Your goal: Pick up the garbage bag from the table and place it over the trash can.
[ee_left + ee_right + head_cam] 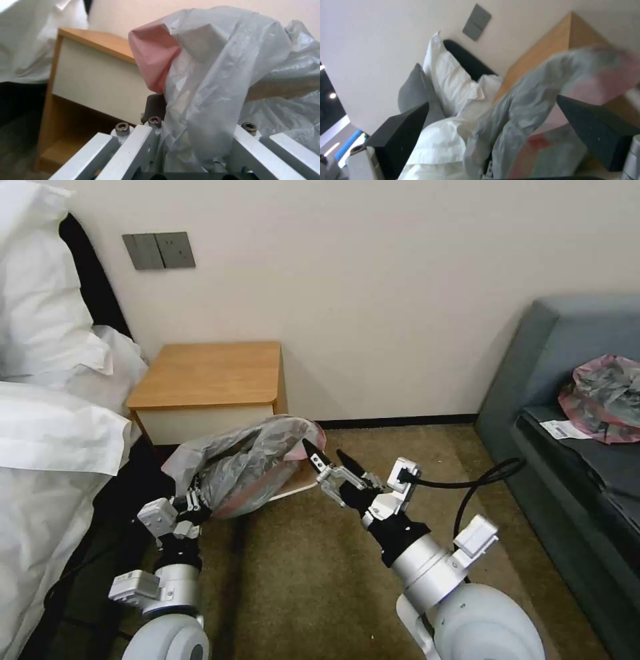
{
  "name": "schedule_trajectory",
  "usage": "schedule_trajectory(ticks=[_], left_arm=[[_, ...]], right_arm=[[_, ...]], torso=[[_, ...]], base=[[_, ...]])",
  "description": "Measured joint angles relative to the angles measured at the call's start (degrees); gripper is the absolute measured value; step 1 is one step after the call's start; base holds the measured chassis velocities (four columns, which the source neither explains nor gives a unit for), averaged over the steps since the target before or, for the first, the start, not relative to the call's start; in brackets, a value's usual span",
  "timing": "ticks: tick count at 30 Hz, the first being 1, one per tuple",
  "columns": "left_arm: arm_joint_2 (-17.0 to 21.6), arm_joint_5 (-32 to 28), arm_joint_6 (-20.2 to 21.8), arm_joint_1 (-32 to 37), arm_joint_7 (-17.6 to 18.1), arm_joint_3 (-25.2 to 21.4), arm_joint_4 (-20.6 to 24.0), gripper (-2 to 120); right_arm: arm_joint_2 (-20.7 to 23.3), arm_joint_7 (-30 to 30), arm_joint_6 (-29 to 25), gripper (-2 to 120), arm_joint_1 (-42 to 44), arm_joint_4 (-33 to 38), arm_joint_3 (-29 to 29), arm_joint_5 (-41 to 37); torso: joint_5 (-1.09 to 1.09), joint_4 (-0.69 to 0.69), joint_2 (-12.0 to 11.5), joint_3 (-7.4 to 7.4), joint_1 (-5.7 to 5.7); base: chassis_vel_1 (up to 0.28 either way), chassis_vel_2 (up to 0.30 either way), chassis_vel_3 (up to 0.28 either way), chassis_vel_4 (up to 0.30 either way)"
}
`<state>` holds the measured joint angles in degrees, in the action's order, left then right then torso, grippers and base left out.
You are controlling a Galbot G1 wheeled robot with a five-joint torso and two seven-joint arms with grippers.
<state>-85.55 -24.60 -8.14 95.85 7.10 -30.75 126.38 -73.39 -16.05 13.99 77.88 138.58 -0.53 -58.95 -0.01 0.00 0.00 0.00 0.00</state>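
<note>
Grey crinkly plastic was pretty much the whole story: the garbage bag (250,467) was off the table (207,375) and hanging in the air in front of the white drawer front, bunched into a long wrinkly bundle with its pink-red rim showing at the end nearer the right arm and along its lower edge. The left gripper (195,501) had one end of it, fingers pinched tight on a fold of the plastic; from the left wrist camera you could see the bag (213,82) draped up out of the closed jaws, with a pink flap folded over at the top and the nightstand (96,75) just behind. The right gripper (328,461) was at the other end, near the pink rim, with its two dark fingers spread wide apart. One fingertip (312,449) looked to be touching or just beside the rim, and I honestly couldn't tell which. In the right wrist view the bag (533,100) ran between the two black fingers (596,130), not clamped. The wooden top itself was bare orange-brown. Over on the right, a second grey-and-pink bag (603,397) sat in a flattish heap on a dark grey sofa (533,373), well apart from the action. White bedding (47,433) was on the left.
</note>
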Motion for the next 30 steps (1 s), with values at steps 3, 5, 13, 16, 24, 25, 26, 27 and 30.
schedule_trajectory(ticks=[3,5,13,16,24,25,26,27,30], left_arm=[[-0.2,0.3,-0.5,0.1,-0.9,0.2,0.1,8],[-0.1,0.3,-0.5,0.1,-1.0,0.2,0.2,8],[0.2,0.3,-0.7,0.0,-1.1,-0.5,0.4,8],[-0.1,0.2,-0.8,0.0,-1.1,-0.3,0.6,8],[0.2,0.3,-1.0,0.7,-1.3,-0.3,2.1,8],[0.2,0.3,-1.0,0.7,-1.3,-0.3,2.1,8],[0.2,0.2,-1.0,0.7,-1.3,-0.5,2.1,8],[0.2,0.2,-1.0,0.7,-1.3,-0.6,2.1,8],[0.2,0.1,-1.0,0.5,-1.3,-0.8,1.9,8]], right_arm=[[-1.8,-0.3,0.2,94,-0.8,-1.6,2.1,0.8],[-2.2,-0.3,0.2,94,-0.8,-2.0,2.4,1.3],[-2.7,0.5,0.2,93,1.1,-1.7,2.7,2.7],[-2.8,1.1,0.0,93,1.4,-2.8,2.0,3.5],[-3.6,1.0,-0.4,95,-1.1,-6.1,0.1,3.4],[-3.6,1.0,-0.4,95,-1.1,-6.1,0.1,3.4],[-3.7,1.0,-0.4,95,-0.9,-6.0,0.2,3.4],[-3.6,1.0,-0.4,95,-0.4,-5.6,0.4,3.6],[-3.3,1.3,-0.4,95,1.1,-4.0,0.8,4.1]], torso=[[0.01,0.01,0.0,0.0,0.0],[0.0,0.01,0.0,0.0,0.0],[0.01,0.0,0.0,0.0,0.0],[0.01,0.0,0.0,0.0,0.0],[0.02,0.01,0.0,0.0,0.0],[0.02,0.01,0.0,0.0,0.0],[0.01,0.01,0.0,0.0,0.0],[0.01,0.0,0.0,0.0,0.0],[0.01,0.0,0.0,0.0,0.0]], base=[[0.0,0.0,0.0,0.0],[0.0,0.0,0.0,0.0],[0.0,0.0,0.0,0.0],[0.0,0.0,0.0,0.0],[0.0,0.0,0.0,0.0],[0.0,0.0,0.0,0.0],[0.0,0.0,0.0,0.0],[0.0,0.0,0.0,0.0],[0.0,0.0,0.0,0.0]])
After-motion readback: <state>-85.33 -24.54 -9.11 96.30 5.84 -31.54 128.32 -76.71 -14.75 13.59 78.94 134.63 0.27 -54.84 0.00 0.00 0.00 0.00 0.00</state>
